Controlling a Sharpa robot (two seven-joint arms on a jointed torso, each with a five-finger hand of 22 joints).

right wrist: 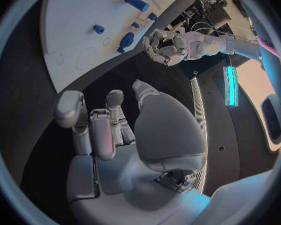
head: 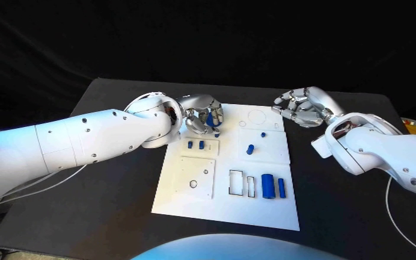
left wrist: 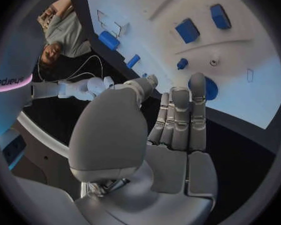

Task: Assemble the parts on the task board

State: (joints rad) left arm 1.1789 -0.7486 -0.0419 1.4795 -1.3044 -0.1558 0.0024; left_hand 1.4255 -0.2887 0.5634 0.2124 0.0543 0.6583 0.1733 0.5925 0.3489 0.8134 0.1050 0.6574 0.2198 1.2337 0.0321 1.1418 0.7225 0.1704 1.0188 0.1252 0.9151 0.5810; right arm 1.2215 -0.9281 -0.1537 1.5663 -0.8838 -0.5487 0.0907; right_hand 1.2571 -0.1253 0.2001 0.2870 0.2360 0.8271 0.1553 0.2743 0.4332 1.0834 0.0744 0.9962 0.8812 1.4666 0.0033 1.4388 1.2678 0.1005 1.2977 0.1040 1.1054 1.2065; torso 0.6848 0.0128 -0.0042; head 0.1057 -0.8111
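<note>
black table (head: 104,212), dark backdrop (head: 208,25) behind it

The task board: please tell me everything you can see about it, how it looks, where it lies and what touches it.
The task board is a flat white rectangular plate lying on the black table, between the two arms. Its surface has raised square panels, outlined slots and faint circles. Small blue parts stand or lie on it, on both its left and right halves. The left hand hangs over its far left corner near a blue part; whether it touches the board I cannot tell. The right hand is beside its far right corner, apart from it.
</note>
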